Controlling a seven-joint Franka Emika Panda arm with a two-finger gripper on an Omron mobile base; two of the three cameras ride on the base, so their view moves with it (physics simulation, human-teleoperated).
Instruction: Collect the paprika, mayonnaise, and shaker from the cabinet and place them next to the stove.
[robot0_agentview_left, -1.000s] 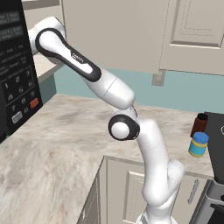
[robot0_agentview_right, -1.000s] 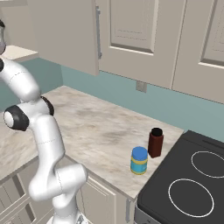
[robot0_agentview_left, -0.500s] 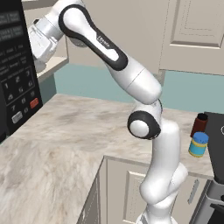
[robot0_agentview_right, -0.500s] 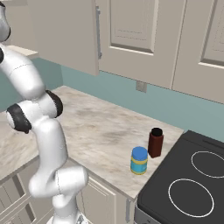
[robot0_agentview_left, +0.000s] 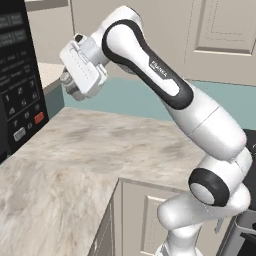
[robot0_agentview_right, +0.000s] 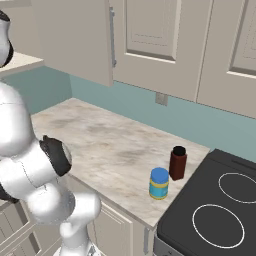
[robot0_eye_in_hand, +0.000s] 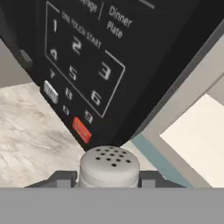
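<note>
Marbled counter (robot0_agentview_right: 105, 145) with mayonnaise (robot0_agentview_right: 159, 183) and paprika (robot0_agentview_right: 177, 163) beside the stove (robot0_agentview_right: 215, 210)

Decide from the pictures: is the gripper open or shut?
Shut on the shaker: the gripper flanks its perforated top.

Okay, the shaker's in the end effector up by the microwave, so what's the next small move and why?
Probably swing the arm toward the stove. The end effector is shut on the shaker beside the microwave, while the paprika and mayonnaise already stand on the counter next to the stove.
</note>
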